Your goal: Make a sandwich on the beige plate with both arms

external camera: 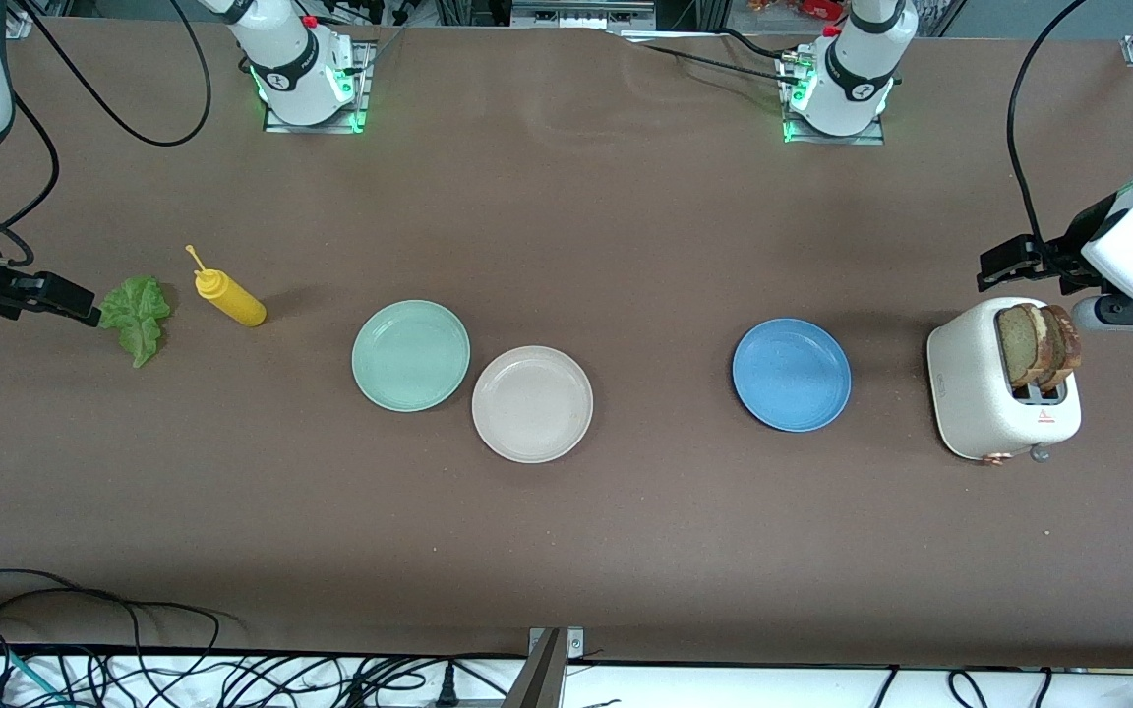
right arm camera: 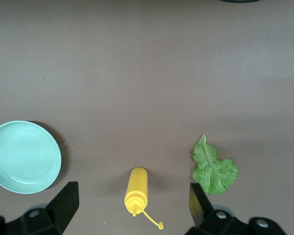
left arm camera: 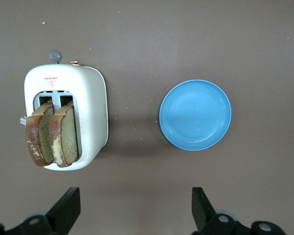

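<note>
Two bread slices (external camera: 1039,344) stand in a white toaster (external camera: 970,393). The beige plate (external camera: 532,403) sits bare. Left pincer (left arm camera: 135,210) and right pincer (right arm camera: 132,210) both hover wide open, holding nothing.

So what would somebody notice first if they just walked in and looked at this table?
Probably the white toaster at the left arm's end of the table, with two bread slices sticking up out of it. Next, the three plates in the middle: mint green plate, beige plate close beside it, and blue plate apart. At the right arm's end lie a yellow squeeze bottle and a lettuce leaf.
</note>
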